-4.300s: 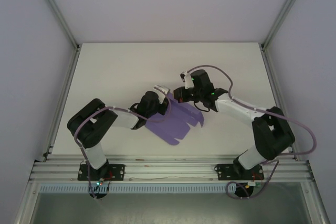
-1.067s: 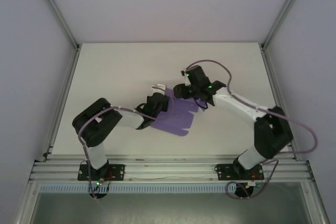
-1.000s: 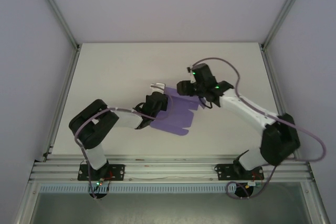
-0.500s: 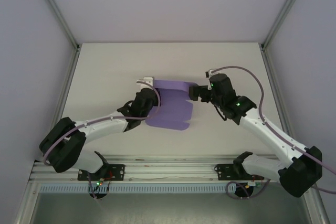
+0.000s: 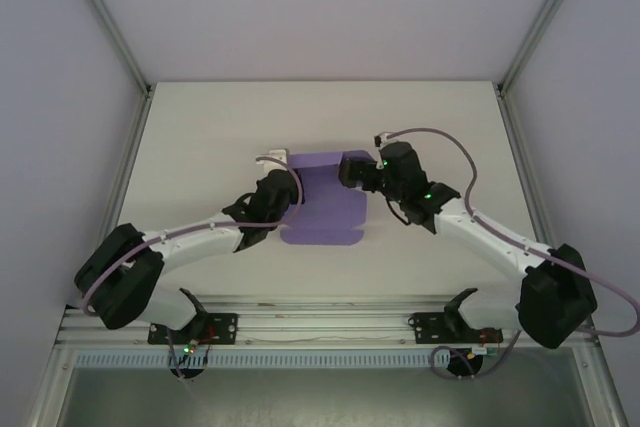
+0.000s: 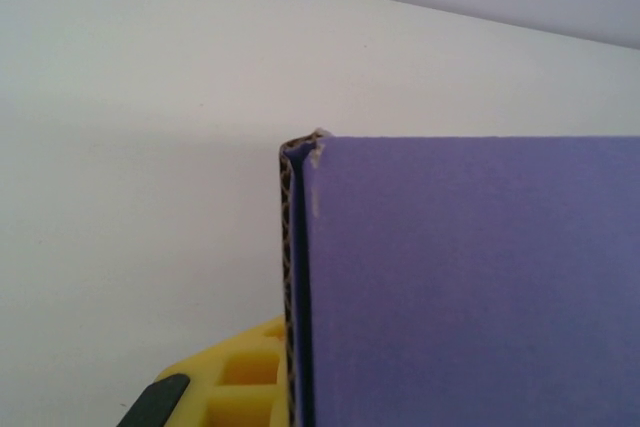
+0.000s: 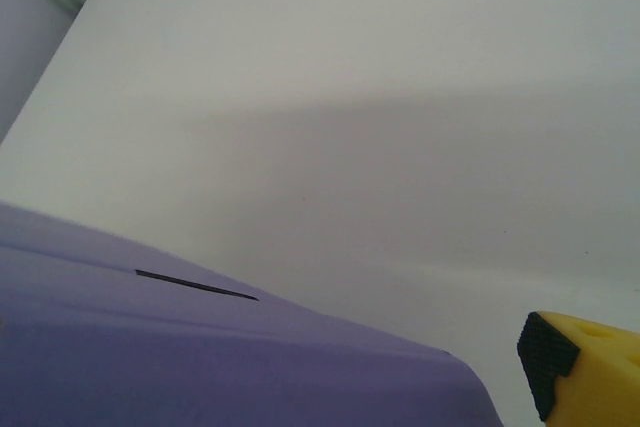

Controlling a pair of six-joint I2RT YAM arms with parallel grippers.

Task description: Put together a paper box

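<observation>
The paper box (image 5: 325, 209) is a purple die-cut sheet lying mid-table, partly folded, with a lighter band raised along its far edge. My left gripper (image 5: 292, 187) is shut on its left edge. In the left wrist view a doubled card edge (image 6: 292, 277) stands upright beside one yellow finger (image 6: 235, 377), and the purple face (image 6: 470, 287) hides the other finger. My right gripper (image 5: 352, 169) stands open over the sheet's far right corner. In the right wrist view the purple sheet (image 7: 200, 367) lies low at the left, apart from a yellow finger with a black pad (image 7: 575, 367).
The white table (image 5: 200, 137) extends on all sides of the sheet. Aluminium frame posts (image 5: 110, 37) and grey walls bound the left, right and back. The arm bases sit on the rail (image 5: 320, 325) at the near edge.
The left arm stretched out, carrying the sheet toward the back and turning it square. The right gripper opened, drew off to the right, then came back over the far right corner.
</observation>
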